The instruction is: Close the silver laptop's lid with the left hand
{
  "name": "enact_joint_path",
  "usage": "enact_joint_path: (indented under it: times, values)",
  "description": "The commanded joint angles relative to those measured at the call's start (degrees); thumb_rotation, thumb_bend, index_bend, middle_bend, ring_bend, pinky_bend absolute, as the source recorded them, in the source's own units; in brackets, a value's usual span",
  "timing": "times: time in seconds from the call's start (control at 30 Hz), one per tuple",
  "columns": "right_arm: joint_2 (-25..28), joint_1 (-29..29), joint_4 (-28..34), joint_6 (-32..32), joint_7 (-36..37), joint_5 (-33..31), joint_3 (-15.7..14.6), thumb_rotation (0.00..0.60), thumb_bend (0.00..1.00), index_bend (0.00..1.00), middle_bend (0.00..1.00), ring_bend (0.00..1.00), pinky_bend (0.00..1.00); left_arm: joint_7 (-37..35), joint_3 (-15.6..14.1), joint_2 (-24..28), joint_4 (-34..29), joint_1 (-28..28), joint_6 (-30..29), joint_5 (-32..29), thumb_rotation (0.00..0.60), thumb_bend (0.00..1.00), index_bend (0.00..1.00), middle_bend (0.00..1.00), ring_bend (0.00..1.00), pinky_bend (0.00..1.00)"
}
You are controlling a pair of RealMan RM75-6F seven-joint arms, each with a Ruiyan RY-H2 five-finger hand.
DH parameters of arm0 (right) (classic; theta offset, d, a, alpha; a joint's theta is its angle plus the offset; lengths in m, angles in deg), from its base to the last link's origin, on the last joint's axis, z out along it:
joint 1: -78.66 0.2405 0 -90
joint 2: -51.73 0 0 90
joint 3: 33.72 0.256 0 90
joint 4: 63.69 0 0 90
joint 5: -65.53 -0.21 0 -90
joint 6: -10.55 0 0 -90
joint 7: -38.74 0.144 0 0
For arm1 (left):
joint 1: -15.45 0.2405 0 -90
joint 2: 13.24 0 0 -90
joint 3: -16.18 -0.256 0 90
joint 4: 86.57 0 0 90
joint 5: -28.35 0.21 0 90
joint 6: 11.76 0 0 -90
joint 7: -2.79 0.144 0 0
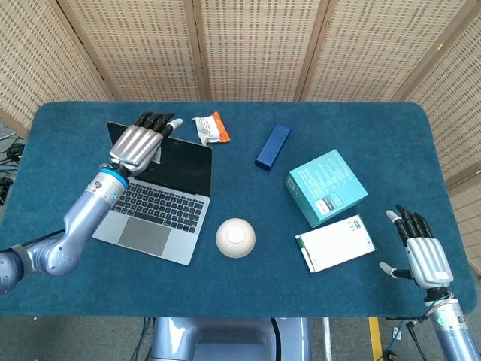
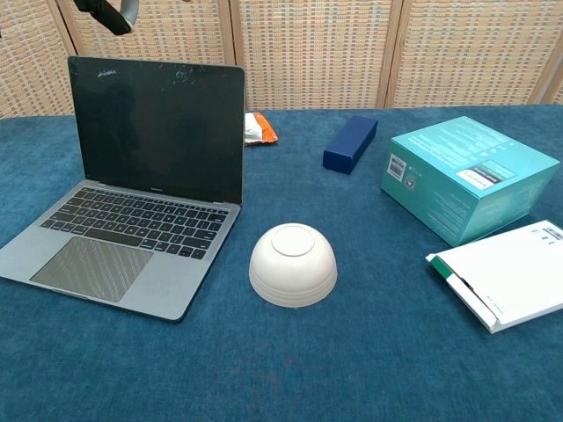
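Observation:
The silver laptop [image 1: 158,199] stands open at the table's left, its dark screen [image 2: 158,127] upright. My left hand [image 1: 140,143] hovers over the lid's top edge with fingers stretched out toward the far side, holding nothing. In the chest view only a dark part of that hand [image 2: 107,13] shows above the lid's upper left corner. Whether it touches the lid is unclear. My right hand [image 1: 422,256] hovers open by the table's near right edge, far from the laptop.
A white bowl [image 1: 235,238] sits upside down just right of the laptop. An orange-white snack packet [image 1: 210,128] lies behind the lid. Further right are a blue box [image 1: 273,146], a teal box [image 1: 326,186] and a white booklet [image 1: 335,243].

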Motion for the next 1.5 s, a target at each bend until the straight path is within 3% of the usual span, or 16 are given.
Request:
enact_joint_path:
  times: [0.03,0.33,0.57,0.8,1.5]
  values:
    - [-0.2,0.2,-0.4,0.5,0.3,-0.3,0.0,0.6,0.08,0.08,0.0,0.0,0.0,0.9,-1.1,-2.1,2.9,-2.4,0.5,-2.9,0.6,1.0,0.0,0.0,0.0,0.0]
    - [-0.5,0.5,-1.0,1.1,1.0,-0.3,0.0,0.6,0.08,0.08,0.0,0.0,0.0,0.3,-3.1,-7.4,10.0,-6.0,0.9,-5.8,0.6,1.0,0.0,0.0,0.0,0.0]
    - [-1.0,0.7,-1.5,1.5,1.0,-0.2,-0.2,0.6,0.08,0.08,0.0,0.0,0.0,-2.4,-3.5,-10.6,13.6,-6.6,1.1,-3.8,0.6,1.0,0.0,0.0,0.0,0.0]
    - [-1.1,0.8,-1.7,1.6,1.1,-0.4,-0.1,0.6,0.08,0.08,0.0,0.0,0.0,-3.9,-4.6,-13.0,16.5,-7.3,3.2,-4.2,0.6,1.0,0.0,0.1,0.0,0.0]
    - [-1.1,0.8,-1.3,1.5,0.3,0.1,-0.6,0.6,0.09,0.08,0.0,0.0,0.0,-7.1,-6.7,-10.2,11.9,-6.6,1.4,-1.0,0.6,1.0,0.06,0.26,0.03,0.05]
